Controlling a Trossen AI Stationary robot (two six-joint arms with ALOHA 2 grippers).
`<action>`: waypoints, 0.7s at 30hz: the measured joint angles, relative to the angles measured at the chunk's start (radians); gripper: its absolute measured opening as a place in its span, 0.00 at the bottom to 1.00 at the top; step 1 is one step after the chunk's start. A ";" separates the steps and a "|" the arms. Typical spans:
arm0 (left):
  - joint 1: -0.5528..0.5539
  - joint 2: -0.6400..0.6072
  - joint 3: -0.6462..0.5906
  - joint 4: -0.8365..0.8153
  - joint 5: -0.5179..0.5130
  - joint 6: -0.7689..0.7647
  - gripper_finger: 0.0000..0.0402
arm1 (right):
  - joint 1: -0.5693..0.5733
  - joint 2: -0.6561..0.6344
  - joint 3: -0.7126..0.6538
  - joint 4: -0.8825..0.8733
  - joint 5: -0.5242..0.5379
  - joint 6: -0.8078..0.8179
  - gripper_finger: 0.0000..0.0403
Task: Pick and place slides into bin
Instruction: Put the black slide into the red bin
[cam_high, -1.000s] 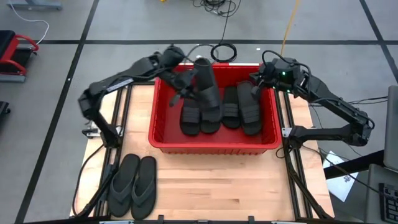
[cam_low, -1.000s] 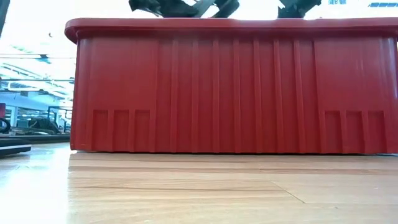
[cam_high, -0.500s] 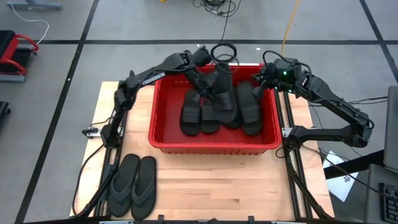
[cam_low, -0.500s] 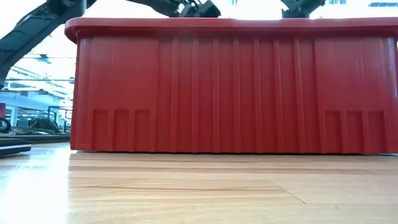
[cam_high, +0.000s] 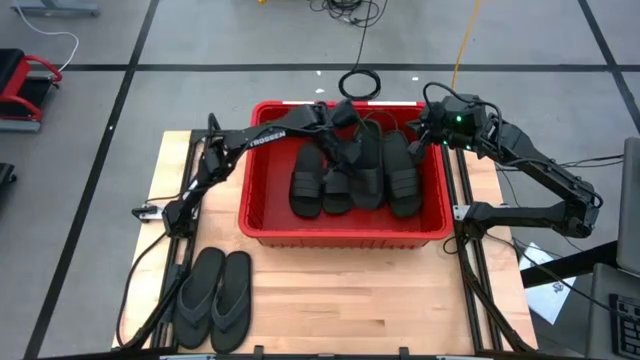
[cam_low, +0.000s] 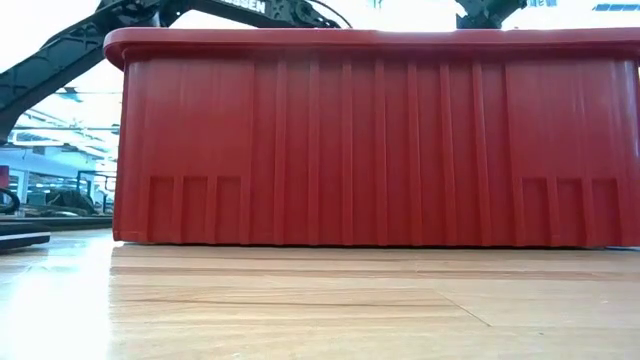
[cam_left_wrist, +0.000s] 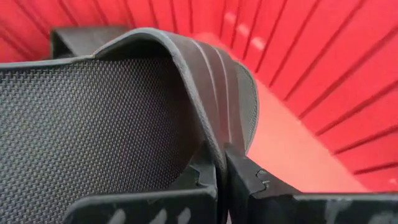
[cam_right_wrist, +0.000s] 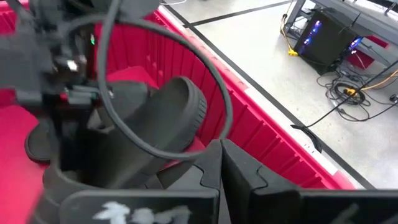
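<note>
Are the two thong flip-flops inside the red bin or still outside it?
Outside. The two flip-flops lie side by side on the wooden table, in front of the bin, which holds only strapped slides.

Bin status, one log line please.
left hand: shut on slide, inside bin | right hand: shut, at rim | flip-flops: on table

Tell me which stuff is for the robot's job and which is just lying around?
For the job: slides in the bin; two flip-flops on the table; red bin; left gripper, pinching a slide's strap.

Just lying around: black cable coil; yellow cord; red thing on the floor.
</note>
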 joint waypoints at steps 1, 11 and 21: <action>-0.002 0.006 0.000 0.007 -0.013 -0.007 0.00 | 0.000 0.000 0.000 0.000 0.000 0.004 0.00; -0.004 0.040 0.000 0.023 0.034 -0.061 0.00 | 0.001 0.000 0.000 -0.035 -0.003 0.007 0.00; 0.024 0.081 -0.011 0.072 0.027 -0.152 0.00 | 0.001 0.000 0.000 -0.036 -0.037 0.009 0.00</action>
